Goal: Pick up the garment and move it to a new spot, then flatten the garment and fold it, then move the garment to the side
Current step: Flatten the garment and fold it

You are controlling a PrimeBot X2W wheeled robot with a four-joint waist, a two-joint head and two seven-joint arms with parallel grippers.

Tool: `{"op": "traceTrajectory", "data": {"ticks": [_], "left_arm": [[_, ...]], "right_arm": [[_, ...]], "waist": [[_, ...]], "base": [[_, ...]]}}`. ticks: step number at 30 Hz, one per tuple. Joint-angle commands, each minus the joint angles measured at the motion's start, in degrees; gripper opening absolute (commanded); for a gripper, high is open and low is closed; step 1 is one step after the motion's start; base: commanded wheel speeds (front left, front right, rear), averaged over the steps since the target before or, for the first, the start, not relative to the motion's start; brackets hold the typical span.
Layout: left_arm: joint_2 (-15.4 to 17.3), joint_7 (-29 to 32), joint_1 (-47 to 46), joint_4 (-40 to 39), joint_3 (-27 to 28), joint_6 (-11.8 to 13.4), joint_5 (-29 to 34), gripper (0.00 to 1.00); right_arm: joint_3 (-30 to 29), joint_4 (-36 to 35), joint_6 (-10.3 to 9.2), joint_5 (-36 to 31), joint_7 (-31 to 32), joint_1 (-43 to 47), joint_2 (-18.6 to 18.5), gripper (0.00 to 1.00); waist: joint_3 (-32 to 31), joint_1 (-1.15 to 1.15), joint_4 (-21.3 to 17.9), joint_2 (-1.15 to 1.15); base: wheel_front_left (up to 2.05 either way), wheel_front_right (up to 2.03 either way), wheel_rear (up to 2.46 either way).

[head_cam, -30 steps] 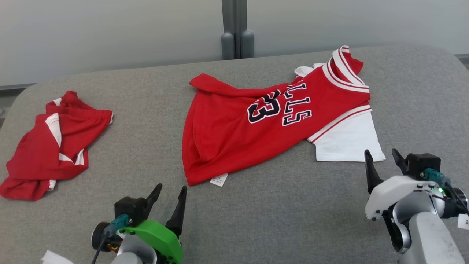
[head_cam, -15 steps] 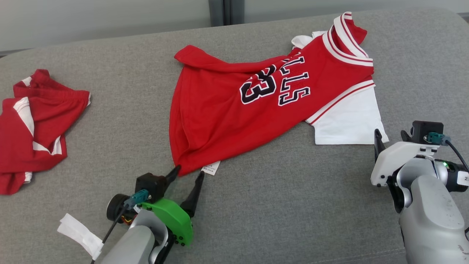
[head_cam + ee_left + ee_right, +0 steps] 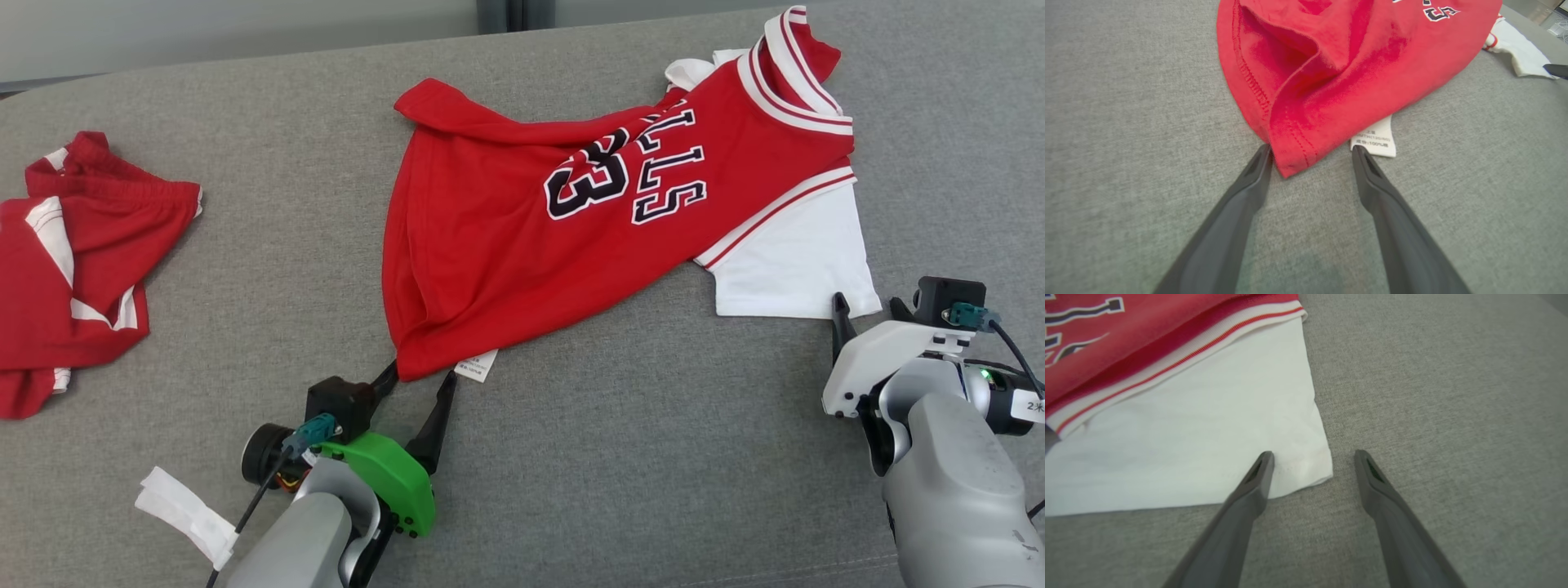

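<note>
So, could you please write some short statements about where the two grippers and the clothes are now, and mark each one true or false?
1. The left gripper and the right gripper are both open. True.
2. The left gripper holds the hem of the jersey up off the grey surface. False: the hem corner lies on the surface between its open fingers.
3. The corner of the white sleeve lies between the right gripper's fingers. True.
4. The care label sits at the collar. False: it pokes out from under the hem, beside the left gripper.
5. A second red garment lies apart, at the robot's left. True.
</note>
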Motion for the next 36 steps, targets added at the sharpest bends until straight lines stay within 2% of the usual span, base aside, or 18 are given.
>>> {"op": "traceTrajectory", "data": {"ticks": [1, 7, 11, 19, 30, 36], "left_arm": [[0.1, 0.1, -0.8, -0.5, -0.2, -0.2, 0.7, 1.0], [1.0, 0.0, -1.1, -3.5, -0.5, -0.3, 1.9, 1.0], [1.3, 0.0, -1.2, -4.7, -0.4, -0.3, 2.6, 1.0], [1.3, 0.0, -0.4, -6.6, 2.5, 0.2, 5.6, 1.0], [1.2, 0.0, 1.8, -6.1, 3.2, 0.1, 9.4, 1.0], [0.6, 0.0, 1.5, -4.5, 2.1, -0.2, 9.0, 1.0]], "right_arm": [[-0.5, 1.2, -0.1, 0.3, -0.1, -0.3, -0.1, 1.0], [-0.9, 3.9, -0.1, 1.6, -0.5, -2.4, 0.2, 1.0], [1.2, 7.3, -0.05, 1.6, 2.3, -3.4, 0.5, 1.0], [5.2, 10.6, 0.25, 4.4, 2.6, -4.2, 0.8, 1.0], [7.4, 12.7, 0.21, 7.1, 0.8, -3.8, -1.0, 1.0], [8.7, 13.8, 0.11, 7.7, 1.4, -4.3, -1.1, 1.0]], "waist": [[0.3, 0.0, 0.0, 0.0], [1.6, 0.0, -0.1, 0.0], [2.1, 0.0, 0.2, 0.0], [2.3, 0.0, 0.7, 0.0], [1.8, 0.0, 0.5, 0.0], [2.1, 0.0, 0.4, 0.0]], "base": [[0.0, 0.0, 0.0], [0.0, 0.0, 0.0], [0.0, 0.0, 0.0], [0.0, 0.0, 0.0], [0.0, 0.0, 0.0], [0.0, 0.0, 0.0]]}}
